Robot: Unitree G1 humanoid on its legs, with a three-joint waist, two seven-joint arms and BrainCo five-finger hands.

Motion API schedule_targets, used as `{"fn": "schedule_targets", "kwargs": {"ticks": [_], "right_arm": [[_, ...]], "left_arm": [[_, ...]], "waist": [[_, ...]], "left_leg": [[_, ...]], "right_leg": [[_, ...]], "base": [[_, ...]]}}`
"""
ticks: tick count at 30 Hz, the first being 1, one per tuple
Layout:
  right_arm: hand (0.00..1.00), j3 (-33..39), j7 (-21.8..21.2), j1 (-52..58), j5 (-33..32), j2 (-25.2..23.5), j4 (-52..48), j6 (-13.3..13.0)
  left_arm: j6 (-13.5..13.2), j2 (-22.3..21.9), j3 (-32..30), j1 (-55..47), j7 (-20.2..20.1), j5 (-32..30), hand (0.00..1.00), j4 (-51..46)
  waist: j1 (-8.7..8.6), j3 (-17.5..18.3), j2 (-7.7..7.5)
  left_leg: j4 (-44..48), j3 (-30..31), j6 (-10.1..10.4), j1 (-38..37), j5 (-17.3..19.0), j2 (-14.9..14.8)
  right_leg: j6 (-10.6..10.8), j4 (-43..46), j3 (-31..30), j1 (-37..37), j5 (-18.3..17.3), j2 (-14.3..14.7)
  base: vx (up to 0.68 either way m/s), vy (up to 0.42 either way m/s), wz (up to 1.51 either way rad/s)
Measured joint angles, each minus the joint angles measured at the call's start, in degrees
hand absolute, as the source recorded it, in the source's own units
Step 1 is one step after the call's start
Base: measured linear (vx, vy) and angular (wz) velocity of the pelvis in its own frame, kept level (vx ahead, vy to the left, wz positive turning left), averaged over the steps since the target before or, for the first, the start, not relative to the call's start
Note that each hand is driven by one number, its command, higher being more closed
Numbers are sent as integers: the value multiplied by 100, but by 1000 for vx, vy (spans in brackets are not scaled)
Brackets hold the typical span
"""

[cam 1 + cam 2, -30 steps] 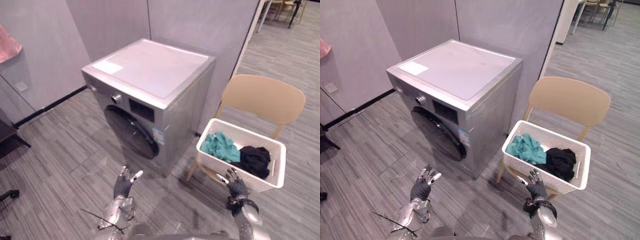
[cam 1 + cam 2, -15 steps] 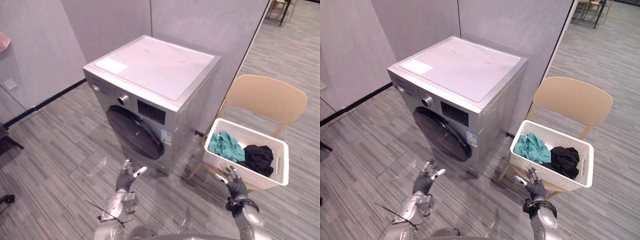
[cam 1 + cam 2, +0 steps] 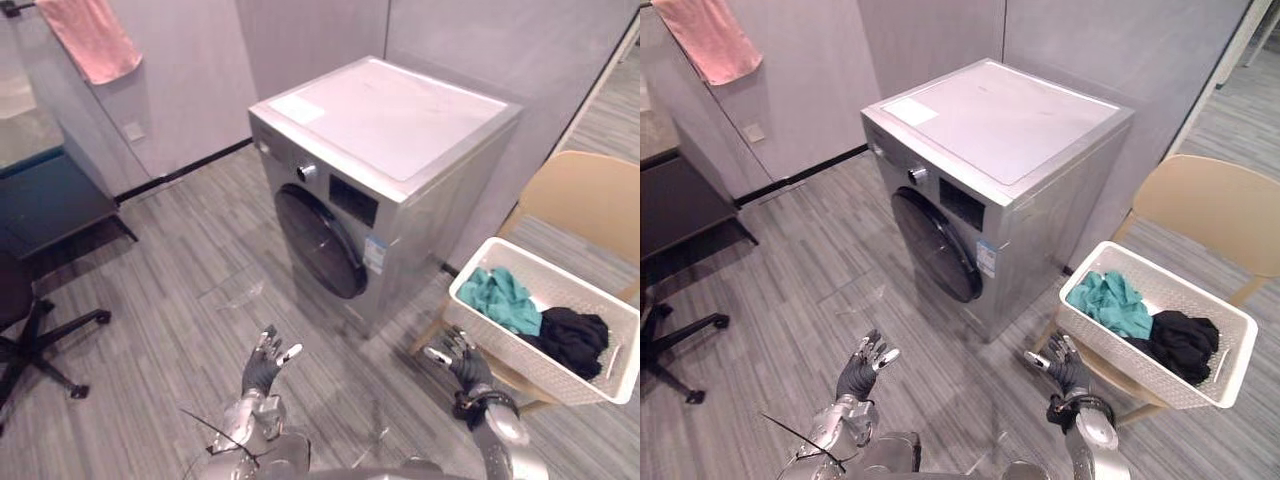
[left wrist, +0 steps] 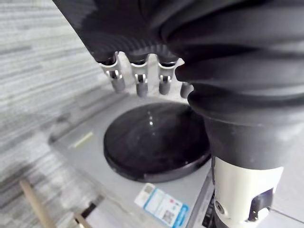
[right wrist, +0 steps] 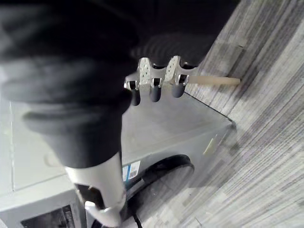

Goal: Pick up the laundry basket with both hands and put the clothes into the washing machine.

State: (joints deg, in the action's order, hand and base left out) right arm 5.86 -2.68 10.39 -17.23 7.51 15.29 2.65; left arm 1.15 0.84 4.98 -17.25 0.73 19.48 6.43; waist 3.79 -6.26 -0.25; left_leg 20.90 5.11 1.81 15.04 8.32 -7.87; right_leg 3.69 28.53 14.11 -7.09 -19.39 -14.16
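Observation:
A white laundry basket (image 3: 600, 372) rests on a tan chair (image 3: 585, 200) at the right; it holds a teal garment (image 3: 498, 297) and a black garment (image 3: 574, 338). The silver washing machine (image 3: 400, 130) stands in the middle, its round dark door (image 3: 320, 242) closed. My right hand (image 3: 462, 362) hovers open just left of the basket's near corner, not touching it. My left hand (image 3: 264, 364) is raised open over the floor in front of the machine, holding nothing. In the left wrist view, straight fingers (image 4: 138, 81) point at the machine's door (image 4: 156, 142).
A pink towel (image 3: 95, 35) hangs on the wall at upper left. A dark desk (image 3: 50, 200) and a black office chair (image 3: 30, 320) stand at the left. Grey plank floor (image 3: 190, 260) lies open before the machine.
The camera has swung left, so the machine and basket sit further right in view and the desk and towel appear. Both hands stay open and raised.

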Motion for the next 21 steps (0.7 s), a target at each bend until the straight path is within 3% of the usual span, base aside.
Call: {"fn": "schedule_targets", "kwargs": {"ticks": [1,2,3,4,7,11,21], "right_arm": [[0,6,0,-33,17,113,120,6],[0,46,6,-116,74,281,325,18],[0,41,17,-261,137,187,605,52],[0,43,19,-277,160,138,644,54],[0,137,47,-469,214,118,649,54],[0,446,196,-899,219,142,678,31],[0,621,402,-1714,807,1160,1140,44]], "left_arm": [[1,-13,35,-4,-10,-1,0,4],[1,-6,66,-10,-25,0,0,65],[17,67,62,70,-16,0,0,173],[17,139,62,96,-15,-2,0,198],[16,455,28,172,23,-4,0,236],[-2,684,-96,167,69,-2,0,214],[-39,745,-124,103,85,13,0,203]], "waist": [[15,53,107],[14,119,293],[2,103,154],[-7,105,119],[7,81,71],[32,100,-10],[192,108,1]], "left_leg": [[-382,29,111,-96,-185,-121],[-849,93,756,-278,-501,-193],[-1044,80,693,-341,-633,5],[-1127,106,697,-361,-713,83],[-1130,246,641,-357,-758,298],[-1362,197,537,-355,-881,407],[-2600,114,580,-277,-1706,150]], "right_leg": [[133,-32,5,-42,51,-15],[300,-57,-20,-47,71,-11],[325,-300,-297,9,171,-88],[367,-517,-373,125,277,-96],[515,-1548,-368,671,901,-115],[698,-2050,-374,789,1175,-179],[745,-2414,-497,250,1527,53]], "base": [[51,356,34],[64,376,31],[84,300,34],[95,271,39],[73,214,28],[0,101,0],[-60,-13,-6]]}}
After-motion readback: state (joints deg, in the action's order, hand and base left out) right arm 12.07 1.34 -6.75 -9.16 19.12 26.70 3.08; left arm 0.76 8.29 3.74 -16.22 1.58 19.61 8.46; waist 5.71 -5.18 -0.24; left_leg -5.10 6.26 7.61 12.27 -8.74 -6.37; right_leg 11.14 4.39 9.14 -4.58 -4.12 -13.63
